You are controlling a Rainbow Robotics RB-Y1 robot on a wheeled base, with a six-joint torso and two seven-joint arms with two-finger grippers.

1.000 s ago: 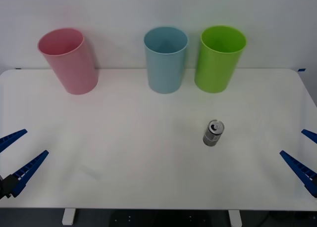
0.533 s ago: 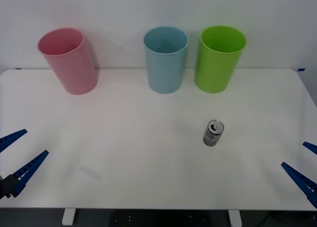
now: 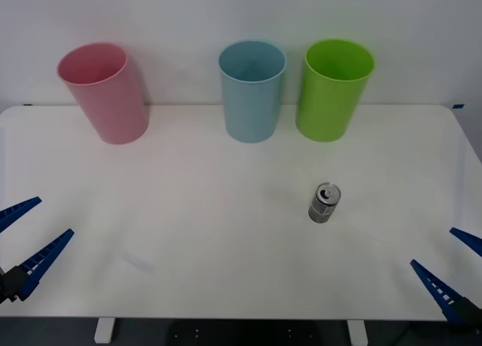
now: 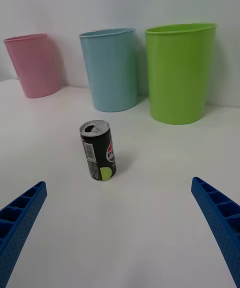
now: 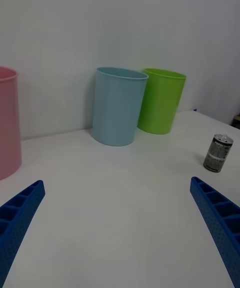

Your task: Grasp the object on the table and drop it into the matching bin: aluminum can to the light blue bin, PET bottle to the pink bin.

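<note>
**One can, three bins, two open end effectors**

Nearest the robot were the two end effectors, one at each front corner of the tabletop (image 3: 226,286); the left end effector (image 3: 26,229) sat at the left edge with its blue ribbed fingers spread wide and holding nothing; the right end effector (image 3: 452,270) sat at the right front corner, likewise spread wide and empty. Farther in stood a single aluminum can (image 3: 324,203), upright on the white surface right of centre, pull-tab top up, touching neither end effector; in the right wrist view it stood between the two blue fingers but well ahead of them, its dark print facing the camera. At the far edge stood three bins in a row, none touching another: the pink bin (image 3: 105,93) at the left, the light blue bin (image 3: 251,90) near the middle, and a lime green bin (image 3: 331,90) just to its right; the can was nearest the green one.

Compared with a second earlier, the right end effector had shifted lower and inward toward the front edge; the left end effector, the can and all three bins had kept their places.
</note>
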